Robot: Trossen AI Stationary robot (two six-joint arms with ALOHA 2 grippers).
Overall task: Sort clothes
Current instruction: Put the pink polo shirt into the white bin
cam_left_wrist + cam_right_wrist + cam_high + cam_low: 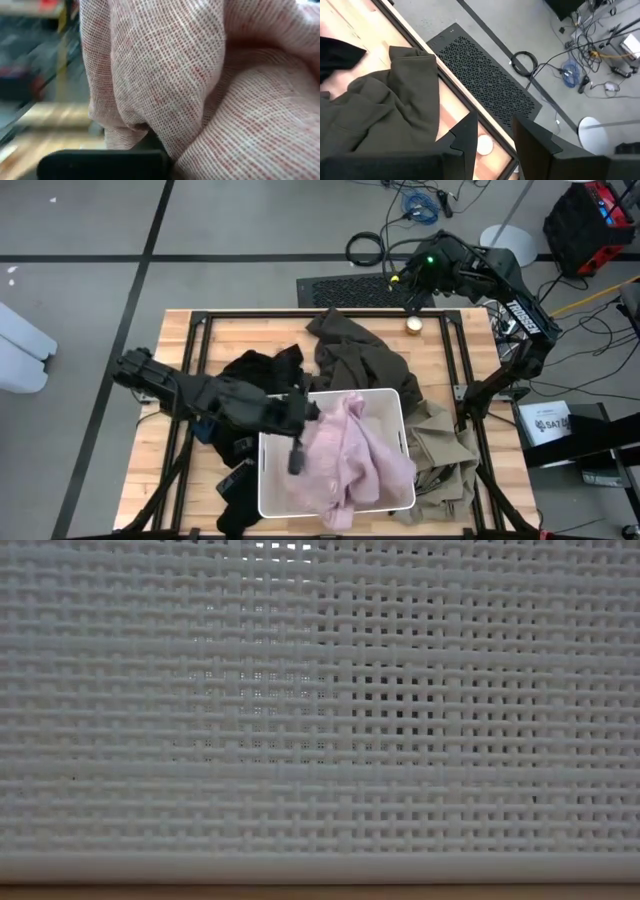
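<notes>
Left hand clenched on the pink garment over the white bin; loose folds may snag its rim.

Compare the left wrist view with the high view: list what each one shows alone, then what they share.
Only the left wrist view: the weave of the pale pink garment right up against the lens, with a blurred background beside it.

Only the high view: the white bin on the wooden table, the dark olive-green garment, the khaki-tan garment, the black clothes, and the right gripper waiting at the table's far edge.

Both: the pale pink garment, which the left gripper is shut on at the bin.
</notes>
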